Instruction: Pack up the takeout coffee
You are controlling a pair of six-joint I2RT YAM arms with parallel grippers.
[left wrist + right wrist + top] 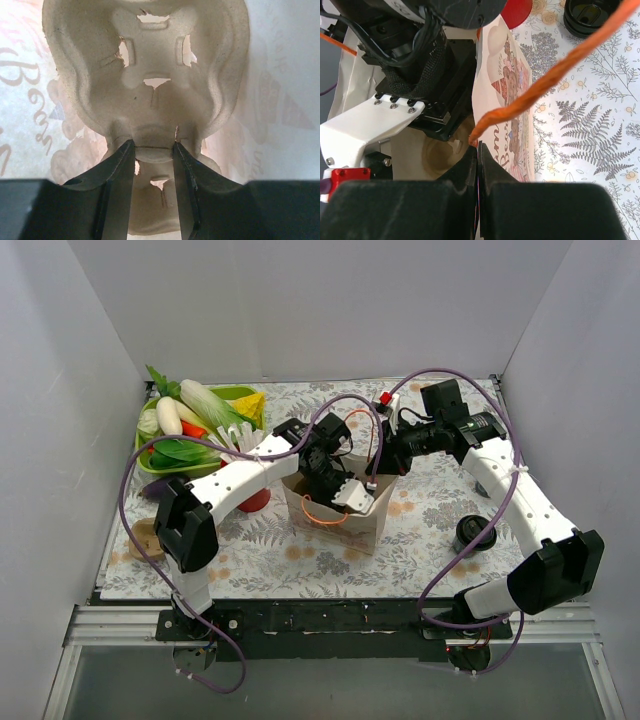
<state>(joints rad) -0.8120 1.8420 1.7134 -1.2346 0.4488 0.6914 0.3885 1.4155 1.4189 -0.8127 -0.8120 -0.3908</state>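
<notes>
Two arms meet at the paper bag [360, 525]: left jaws clamped on the pulp cup carrier [150, 75] inside it, right jaws pinched together on its rim. Takeout coffee [474, 532] stands on the counter [260, 550], well right of the bag, untouched.

— What covers the tabletop [430, 515]?
— A white cloth printed with grey ferns and small orange blossoms.
— And the paper bag [350, 528]?
— Pale tan, with twisted orange handles [492, 117]. One side carries a bear drawing and brown lettering. The cup carrier [150, 75] inside is plain beige pulp.
— Far left?
— A lime-green tray [236, 393] holding green leaves, a white radish [169, 416] and yellow corn [252, 405].
— Anything else?
— A black cup [475, 532] at near right and a red cup [255, 500] left of the bag. The arms [240, 480] are white and black, with purple cables [450, 371].
</notes>
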